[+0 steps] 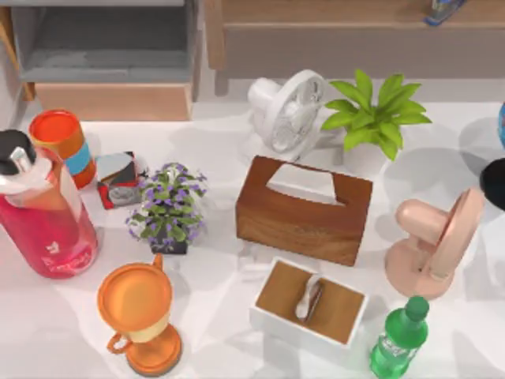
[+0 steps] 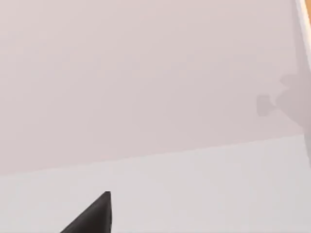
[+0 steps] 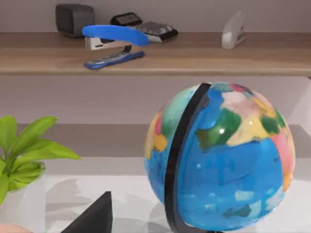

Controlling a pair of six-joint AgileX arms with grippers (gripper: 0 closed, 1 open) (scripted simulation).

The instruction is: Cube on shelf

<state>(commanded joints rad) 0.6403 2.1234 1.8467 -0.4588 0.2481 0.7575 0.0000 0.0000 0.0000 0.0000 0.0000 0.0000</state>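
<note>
Globe (image 3: 223,155) sits closest, just ahead of the right hand (image 3: 92,217), with a potted plant (image 3: 24,155) off to one side of it. Beyond the globe and higher than the hand runs the shelf (image 3: 194,60), carrying a blue stapler (image 3: 114,41) and a calculator (image 3: 146,26).

Where the puzzle cube lies cannot be told. A red, black and silver cube (image 1: 118,180) rests on the bench (image 1: 221,268), but whether that is the puzzle cube is not clear.

Step, by judgement: the very start, nothing gripped, the approach not begun. The next move calls for reaching down to the cube among crowded bench items.

Pose: the right hand is held low, aimed level toward the shelf. The left hand (image 2: 92,217) faces bare wall and bench, well apart from anything. Whether either hand is wide or narrow cannot be told.
</note>
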